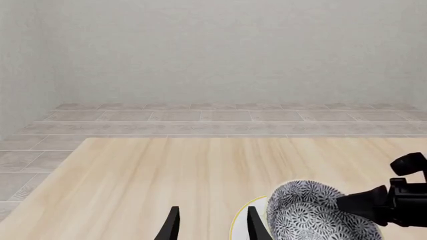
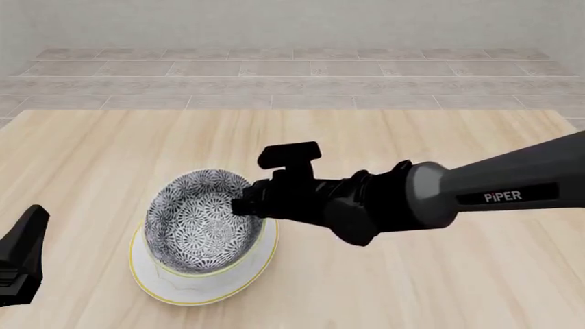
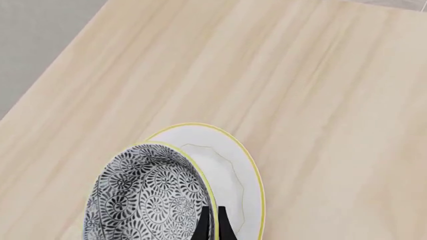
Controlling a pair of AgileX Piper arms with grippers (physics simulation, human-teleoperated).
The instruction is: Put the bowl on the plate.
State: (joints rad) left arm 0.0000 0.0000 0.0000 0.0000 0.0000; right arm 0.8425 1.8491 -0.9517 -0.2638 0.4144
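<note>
My right pincer (image 2: 245,205) is pinched nearly shut on the near wall of the bowl (image 2: 201,223), one finger inside the rim and one outside; the bowl hangs tilted from my tips, over the plate (image 2: 151,274), which lies directly beneath them; whether it touches I cannot tell; I judge this the placing step; next I should level it, lower it to the plate's middle, then part my fingers; my left pincer (image 1: 210,222) stands open, empty, beside the plate.
</note>
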